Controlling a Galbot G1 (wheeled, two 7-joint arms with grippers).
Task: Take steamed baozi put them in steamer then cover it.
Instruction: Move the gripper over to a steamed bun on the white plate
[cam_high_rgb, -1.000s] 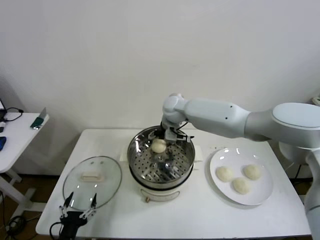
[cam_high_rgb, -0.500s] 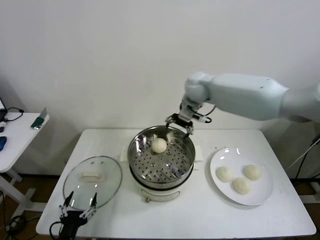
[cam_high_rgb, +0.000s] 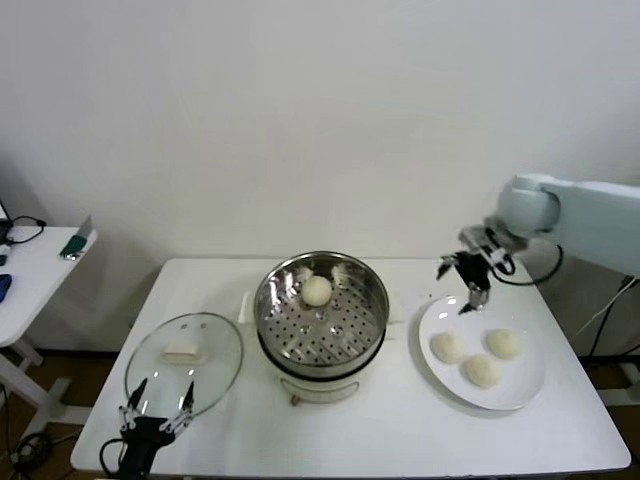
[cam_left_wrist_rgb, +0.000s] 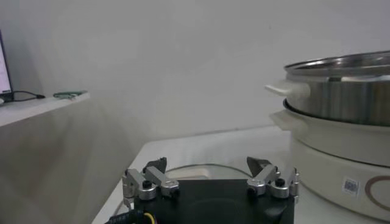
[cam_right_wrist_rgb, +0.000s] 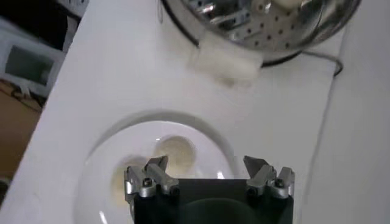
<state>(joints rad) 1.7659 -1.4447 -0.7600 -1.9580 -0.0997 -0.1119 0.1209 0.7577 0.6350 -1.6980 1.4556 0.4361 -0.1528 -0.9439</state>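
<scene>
The steamer (cam_high_rgb: 321, 318) is sitting at the middle of the table (cam_high_rgb: 400, 440), with one steamed baozi (cam_high_rgb: 317, 290) lying in it toward the far side. To its left, near the table's left edge, the cover (cam_high_rgb: 186, 362) is lying flat, handle up. To the steamer's right the plate (cam_high_rgb: 520, 390) is resting on the table, carrying three more buns — one on the left (cam_high_rgb: 449, 347), one on the right (cam_high_rgb: 505, 343), one nearer the front (cam_high_rgb: 482, 371). The left gripper (cam_high_rgb: 157, 406) is hanging just before the cover's front edge; the right gripper (cam_high_rgb: 470, 277) is hovering above the plate's far rim. A side table (cam_high_rgb: 40, 262) is standing well apart on the left.
</scene>
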